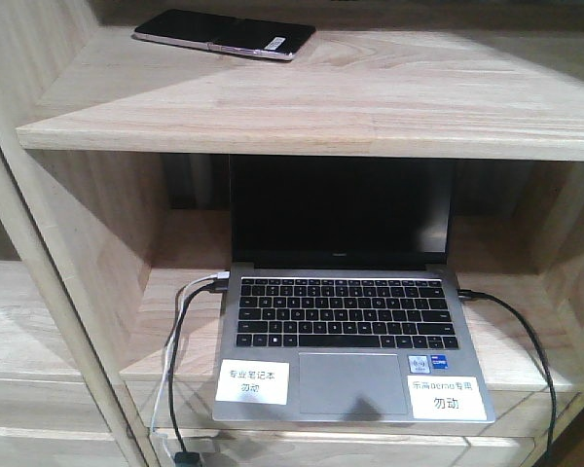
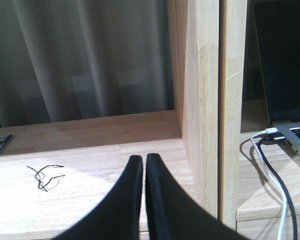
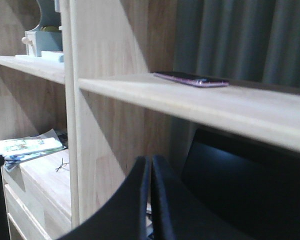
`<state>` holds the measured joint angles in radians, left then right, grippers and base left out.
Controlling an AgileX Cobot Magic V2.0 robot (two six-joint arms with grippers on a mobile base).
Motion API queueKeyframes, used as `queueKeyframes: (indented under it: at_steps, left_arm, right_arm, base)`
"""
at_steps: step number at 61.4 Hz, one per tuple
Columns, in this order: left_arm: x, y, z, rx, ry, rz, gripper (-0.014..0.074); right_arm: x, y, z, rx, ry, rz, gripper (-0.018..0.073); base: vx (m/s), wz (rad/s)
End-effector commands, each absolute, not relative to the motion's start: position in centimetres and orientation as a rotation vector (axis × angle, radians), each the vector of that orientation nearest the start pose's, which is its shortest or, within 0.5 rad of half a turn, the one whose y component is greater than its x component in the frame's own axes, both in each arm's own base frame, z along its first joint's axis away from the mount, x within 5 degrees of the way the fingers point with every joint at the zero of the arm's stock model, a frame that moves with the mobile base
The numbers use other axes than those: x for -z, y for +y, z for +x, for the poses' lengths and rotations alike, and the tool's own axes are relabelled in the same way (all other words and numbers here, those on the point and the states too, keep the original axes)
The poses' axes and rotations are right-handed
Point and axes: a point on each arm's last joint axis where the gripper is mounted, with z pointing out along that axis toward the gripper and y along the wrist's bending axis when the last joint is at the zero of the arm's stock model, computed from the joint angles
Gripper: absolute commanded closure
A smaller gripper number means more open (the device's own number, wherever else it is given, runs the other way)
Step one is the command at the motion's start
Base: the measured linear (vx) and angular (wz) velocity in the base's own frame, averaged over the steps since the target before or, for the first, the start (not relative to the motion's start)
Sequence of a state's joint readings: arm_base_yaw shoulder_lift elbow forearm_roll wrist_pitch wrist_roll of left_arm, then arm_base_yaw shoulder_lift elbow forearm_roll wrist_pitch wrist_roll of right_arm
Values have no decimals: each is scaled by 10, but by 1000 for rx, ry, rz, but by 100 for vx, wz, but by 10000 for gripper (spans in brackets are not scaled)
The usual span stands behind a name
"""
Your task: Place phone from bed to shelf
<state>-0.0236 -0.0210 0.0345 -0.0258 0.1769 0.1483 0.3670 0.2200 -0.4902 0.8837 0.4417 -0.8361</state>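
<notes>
black phone [image 1: 224, 35] flat on shelf [image 1: 370, 97].

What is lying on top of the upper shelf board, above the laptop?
Only the phone lies on the shelf board, flat, toward its left rear. The board's right end is out of view.

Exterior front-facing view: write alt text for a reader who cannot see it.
A slim black phone lies flat on the upper board of a pale wood shelf. In the compartment below sits an open silver laptop, screen dark, with cables plugged into both sides and two white labels on its palm rest.
</notes>
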Motion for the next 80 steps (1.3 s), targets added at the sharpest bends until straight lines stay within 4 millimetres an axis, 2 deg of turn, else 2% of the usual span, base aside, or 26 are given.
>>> queueKeyframes:
  at_steps: [1, 41, 53, 70, 80]
  left_arm:
    - [-201, -2, 55, -64, 1570, 105, 595]
    - [-201, -2, 55, -64, 1570, 105, 595]
    - [-201, -2, 55, -64, 1570, 105, 595]
    - [-201, -2, 55, -64, 1570, 105, 595]
    - [-201, -2, 55, -64, 1570, 105, 595]
  right_arm:
    - [-341, 40, 28, -545, 1376, -482, 566]
    - [-340, 39, 27, -549, 1371, -479, 566]
    - [-340, 36, 30, -558, 1398, -409, 566]
    - [-330, 25, 38, -499, 1531, -237, 566]
    - [-314, 21, 47, -414, 1552, -204, 566]
  base:
    - [0, 0]
    - [0, 0]
    - [0, 0]
    - [0, 0]
    - [0, 0]
